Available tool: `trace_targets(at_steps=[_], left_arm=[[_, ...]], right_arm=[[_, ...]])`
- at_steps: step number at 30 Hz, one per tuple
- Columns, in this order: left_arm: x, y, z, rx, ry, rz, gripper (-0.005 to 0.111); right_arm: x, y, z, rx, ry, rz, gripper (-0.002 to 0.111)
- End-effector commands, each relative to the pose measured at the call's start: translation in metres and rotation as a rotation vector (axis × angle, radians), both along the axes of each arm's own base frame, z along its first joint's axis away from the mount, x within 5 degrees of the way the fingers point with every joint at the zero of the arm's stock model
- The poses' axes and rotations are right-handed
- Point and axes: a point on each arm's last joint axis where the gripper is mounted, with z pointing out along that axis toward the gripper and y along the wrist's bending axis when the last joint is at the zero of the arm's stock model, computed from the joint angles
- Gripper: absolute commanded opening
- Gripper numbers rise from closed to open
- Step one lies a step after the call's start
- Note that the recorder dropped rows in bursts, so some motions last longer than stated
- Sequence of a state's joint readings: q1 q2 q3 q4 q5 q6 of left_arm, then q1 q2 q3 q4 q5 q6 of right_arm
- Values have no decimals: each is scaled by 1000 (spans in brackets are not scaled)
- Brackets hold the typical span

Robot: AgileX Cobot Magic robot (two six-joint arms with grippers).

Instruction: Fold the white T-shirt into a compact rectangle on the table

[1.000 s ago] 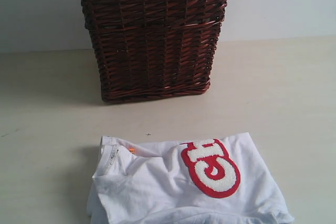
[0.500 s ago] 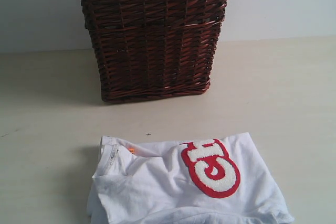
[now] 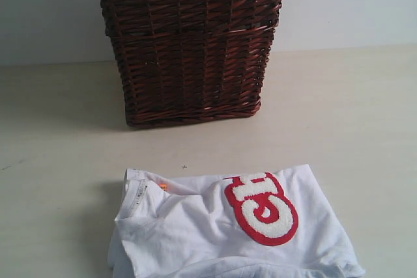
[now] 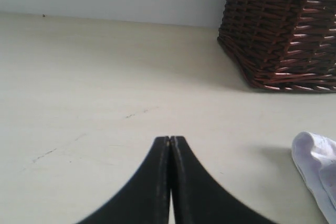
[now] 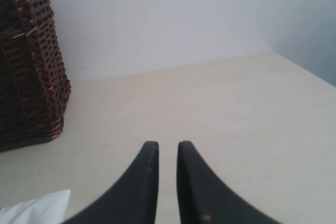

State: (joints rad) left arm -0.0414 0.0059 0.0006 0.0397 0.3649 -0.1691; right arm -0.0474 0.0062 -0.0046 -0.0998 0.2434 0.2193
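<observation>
Cotton, soft and limp: the white T-shirt point(image 3: 215, 232) lies near the left claw point(image 4: 170, 140), clenched empty; the right claw point(image 5: 167, 148), barely parted, holds nothing. I'd pinch a folded edge.

Exterior low, facing basket point(image 3: 189, 50), wrist views skim table point(image 3: 65, 135) (all share basket)

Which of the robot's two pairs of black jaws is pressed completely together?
The left gripper: its jaws touch along their length. The right gripper shows a narrow gap.
</observation>
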Motion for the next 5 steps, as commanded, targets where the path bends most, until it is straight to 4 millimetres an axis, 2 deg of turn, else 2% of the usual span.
trace_targets(at_steps=[1, 5], left_arm=[[0, 0, 1, -4, -8, -1, 1], [0, 0, 1, -4, -8, -1, 1]], right_arm=[[0, 0, 0, -13, -12, 3, 15], [0, 0, 0, -13, -12, 3, 15]])
